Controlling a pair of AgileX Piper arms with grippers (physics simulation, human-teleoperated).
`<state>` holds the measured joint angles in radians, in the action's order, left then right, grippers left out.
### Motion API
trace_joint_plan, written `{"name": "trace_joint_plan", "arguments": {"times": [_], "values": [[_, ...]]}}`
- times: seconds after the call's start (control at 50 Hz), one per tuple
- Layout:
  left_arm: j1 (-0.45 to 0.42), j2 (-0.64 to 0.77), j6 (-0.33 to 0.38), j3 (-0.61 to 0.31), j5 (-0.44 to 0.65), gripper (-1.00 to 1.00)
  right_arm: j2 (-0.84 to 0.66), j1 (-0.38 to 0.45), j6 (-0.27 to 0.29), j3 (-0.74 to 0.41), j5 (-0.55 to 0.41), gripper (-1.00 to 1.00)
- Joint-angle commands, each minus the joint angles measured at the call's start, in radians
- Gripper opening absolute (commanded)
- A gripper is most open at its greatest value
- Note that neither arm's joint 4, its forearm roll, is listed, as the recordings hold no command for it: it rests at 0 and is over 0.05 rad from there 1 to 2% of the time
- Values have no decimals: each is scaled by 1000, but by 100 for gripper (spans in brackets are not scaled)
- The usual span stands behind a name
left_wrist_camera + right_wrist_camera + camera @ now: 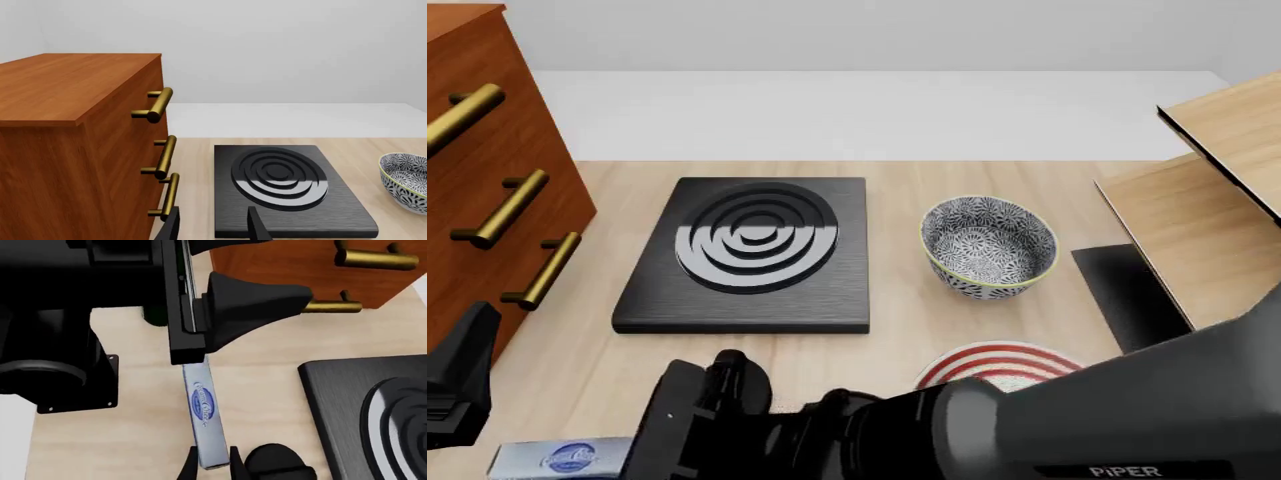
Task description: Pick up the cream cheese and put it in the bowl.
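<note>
My right end effector (212, 466) sits over the near end of the cream cheese (203, 415), with one fingertip (189, 467) on each long side of the box. The fingers look to be pressed against it, so I take it I am gripping the box, and its end is fully in view near the picture's edge. The cream cheese lies flat on the desk (1001, 175), its blue logo facing up, and its far end runs under the left arm's black body. From the front it shows at the near left corner of the desk (561, 459), close to the wooden dresser (481, 180).

My left end effector (212, 227) hangs empty, its fingers apart, looking over the black stove plate (754, 250).

The bowl (990, 245) stands upright just beside the stove plate, well apart from the cream cheese, with the red-striped plate (994, 362) nearer to me.
</note>
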<state>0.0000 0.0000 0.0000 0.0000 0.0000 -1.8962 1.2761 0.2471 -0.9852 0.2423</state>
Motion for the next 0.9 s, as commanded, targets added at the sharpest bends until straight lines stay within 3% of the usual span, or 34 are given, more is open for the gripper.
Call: {"name": "trace_joint_plan", "arguments": {"times": [0.02, 0.6, 0.9], "values": [[0, 0, 0, 0, 0, 100, 95, -7, -16, 93, 7, -100], [0, 0, 0, 0, 0, 100, 351, -90, -2, 314, -40, -100], [0, 0, 0, 0, 0, 100, 544, -123, -3, 368, -163, -100]]}}
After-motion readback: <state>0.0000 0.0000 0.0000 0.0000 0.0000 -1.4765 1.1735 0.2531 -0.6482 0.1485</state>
